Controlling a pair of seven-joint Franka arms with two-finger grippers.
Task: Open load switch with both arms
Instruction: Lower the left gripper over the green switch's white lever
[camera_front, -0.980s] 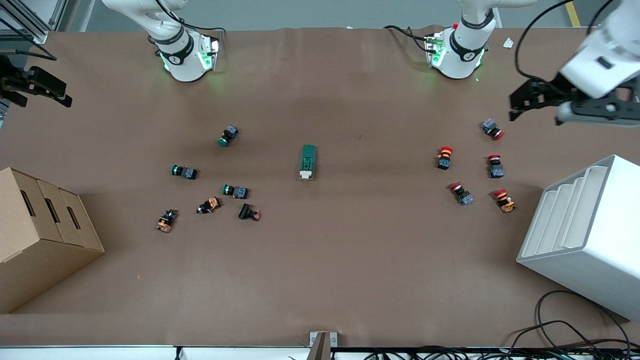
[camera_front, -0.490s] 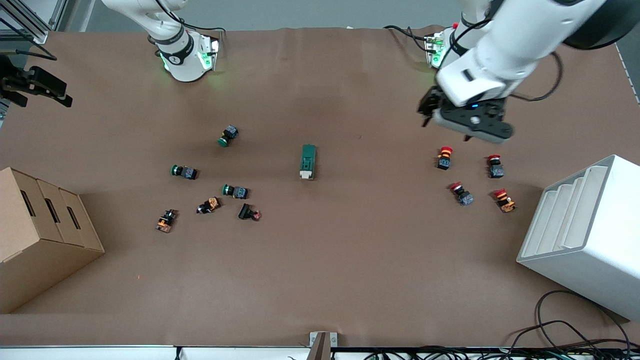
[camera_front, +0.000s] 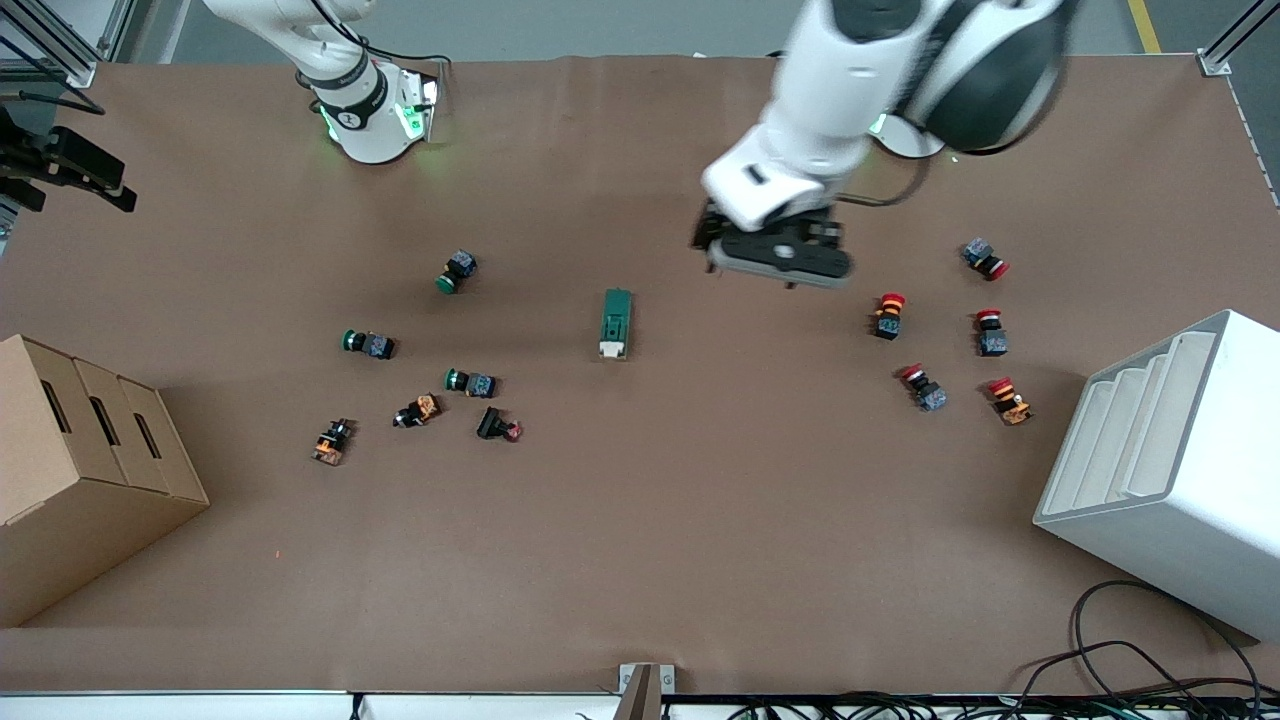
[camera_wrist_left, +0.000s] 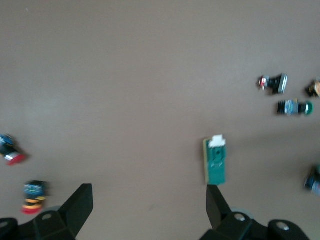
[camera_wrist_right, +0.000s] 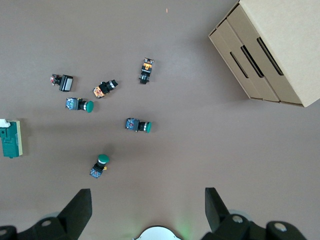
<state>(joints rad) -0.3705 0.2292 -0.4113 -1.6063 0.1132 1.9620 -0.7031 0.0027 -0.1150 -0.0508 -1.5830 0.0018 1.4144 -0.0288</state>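
Left gripper (camera_wrist_left: 150, 202), fingers spread wide and empty, hangs over bare table beside the blurred, rectangular dark-green load switch (camera_front: 616, 323); right gripper (camera_wrist_right: 147, 205), likewise open and empty, waits, cut off at the table's edge.

Table (camera_front: 640, 560) is covered in brown paper. Cardboard box (camera_front: 80, 470) sits at right arm's end, white rack (camera_front: 1170, 470) at left arm's end; cables (camera_front: 1130, 680) trail along the front edge.

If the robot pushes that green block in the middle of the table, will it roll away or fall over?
Probably neither. The load switch looks like a flat-sided block lying on its long side on the table, so it would likely slide, not roll. It looks hard and small, so probably stiff and light. Pushed near one end, say by the left gripper, it may spin.
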